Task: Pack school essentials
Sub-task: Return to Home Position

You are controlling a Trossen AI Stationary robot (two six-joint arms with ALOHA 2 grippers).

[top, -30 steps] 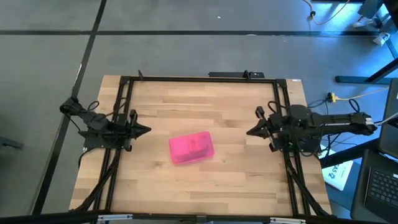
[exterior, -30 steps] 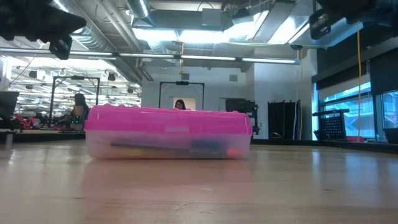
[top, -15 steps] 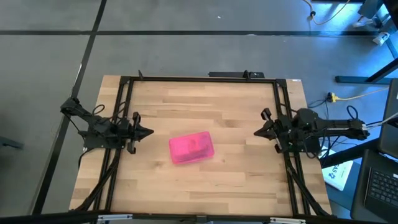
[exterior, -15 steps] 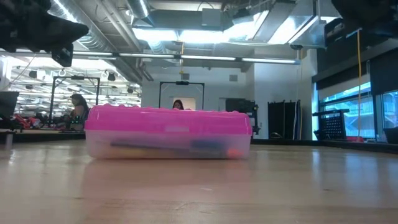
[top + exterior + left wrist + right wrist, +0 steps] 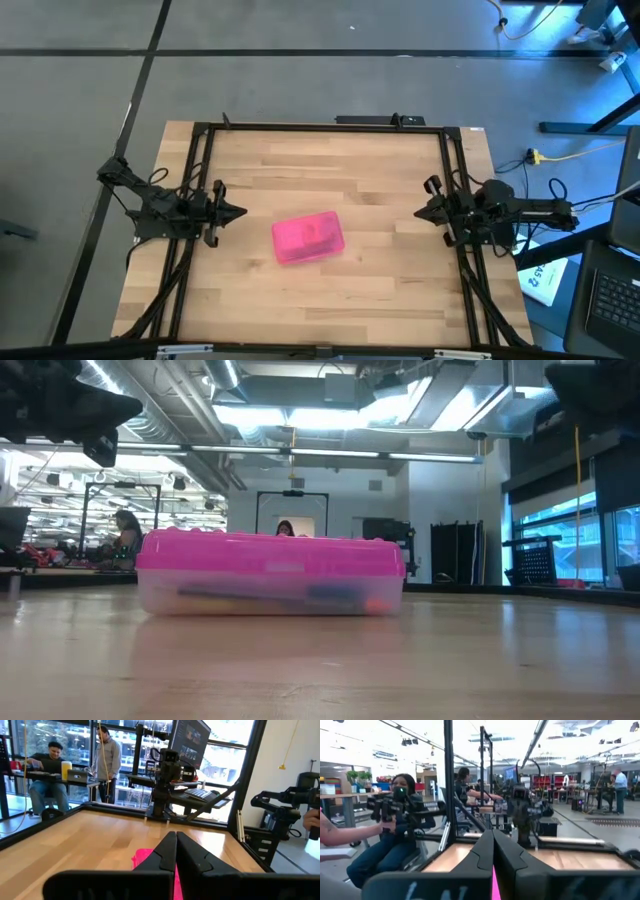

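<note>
A clear case with a pink lid [image 5: 308,238] lies shut, flat on its base, in the middle of the wooden table [image 5: 330,170]. In the low view, dark and coloured school essentials [image 5: 270,598] show through the case's clear lower wall. My left gripper [image 5: 240,211] hovers shut by the table's left edge and points at the case from well off it. My right gripper [image 5: 420,212] hovers shut by the right edge. The shut fingertips show in each wrist view, the left gripper [image 5: 176,836] and the right gripper [image 5: 493,834]. Neither touches anything.
Black frame rails [image 5: 320,127] run along the table's far, left and right edges. Bare wood lies all round the case. People sit and stand in the room beyond the table [image 5: 50,770], and a person holds a hand-held rig [image 5: 395,815].
My right gripper has drawn back toward the table's right edge, away from the case, staying shut. My left gripper has sunk a little at the left edge. The case has not moved.
</note>
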